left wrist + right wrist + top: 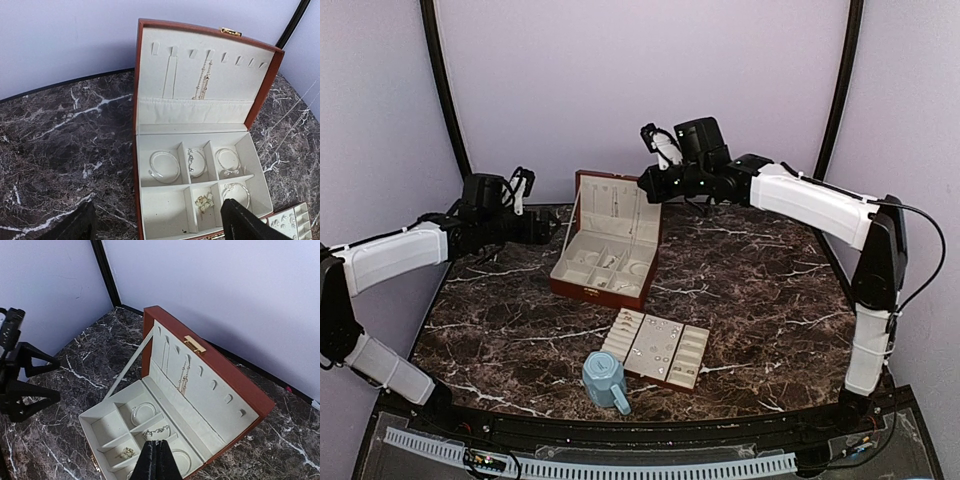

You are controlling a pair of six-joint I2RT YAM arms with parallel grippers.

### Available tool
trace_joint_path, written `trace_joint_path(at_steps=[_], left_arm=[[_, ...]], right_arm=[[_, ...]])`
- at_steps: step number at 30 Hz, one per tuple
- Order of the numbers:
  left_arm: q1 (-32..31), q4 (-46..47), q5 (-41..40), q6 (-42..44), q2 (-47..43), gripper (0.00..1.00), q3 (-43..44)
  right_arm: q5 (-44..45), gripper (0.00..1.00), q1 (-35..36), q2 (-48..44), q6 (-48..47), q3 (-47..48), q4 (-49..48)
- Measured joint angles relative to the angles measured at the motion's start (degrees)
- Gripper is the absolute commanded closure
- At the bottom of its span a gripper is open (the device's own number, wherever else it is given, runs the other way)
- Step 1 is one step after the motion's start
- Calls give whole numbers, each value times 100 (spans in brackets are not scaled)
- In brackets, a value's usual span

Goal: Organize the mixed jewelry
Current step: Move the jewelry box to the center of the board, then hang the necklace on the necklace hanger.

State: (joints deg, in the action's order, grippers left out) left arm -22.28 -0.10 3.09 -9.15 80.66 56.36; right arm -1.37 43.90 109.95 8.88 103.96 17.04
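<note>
The brown jewelry box [605, 262] stands open mid-table, its cream lid upright. In the left wrist view its compartments hold a thin silvery hoop [164, 166], a chain bracelet [196, 161], two more silvery bracelets [228, 161] [236, 191] and a small pale cluster [203, 202]. A necklace [202, 80] hangs in the lid. My left gripper [160, 226] is open and empty at the box's left side. My right gripper [157, 452] is shut at the lid's top right corner. A tiny glint shows at its tips; I cannot tell if anything is held.
A flat cream-lined brown tray [655, 347] with tiny silvery rings and studs lies in front of the box. A light-blue faceted mug [605, 380] stands at the tray's near left corner. The left arm [20, 385] shows at the left of the right wrist view.
</note>
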Motion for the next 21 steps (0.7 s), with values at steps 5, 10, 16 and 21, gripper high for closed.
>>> trace_joint_path(at_steps=[5,10,16,21], left_arm=[[553,-365,509,94,-275,9,293],[1113,-568,1058,236,-415,12,527],[1189,-505,1740,601,-391,21,562],[1121,-61,2286,658,-107,23,564]], right_arm=[[323,100,0,402,-46,684,157],[603,100,0,774,-68,1285,258],[914,100,0,960,-149,1550,278],[1200,100,0,1084,-264,1709,264]])
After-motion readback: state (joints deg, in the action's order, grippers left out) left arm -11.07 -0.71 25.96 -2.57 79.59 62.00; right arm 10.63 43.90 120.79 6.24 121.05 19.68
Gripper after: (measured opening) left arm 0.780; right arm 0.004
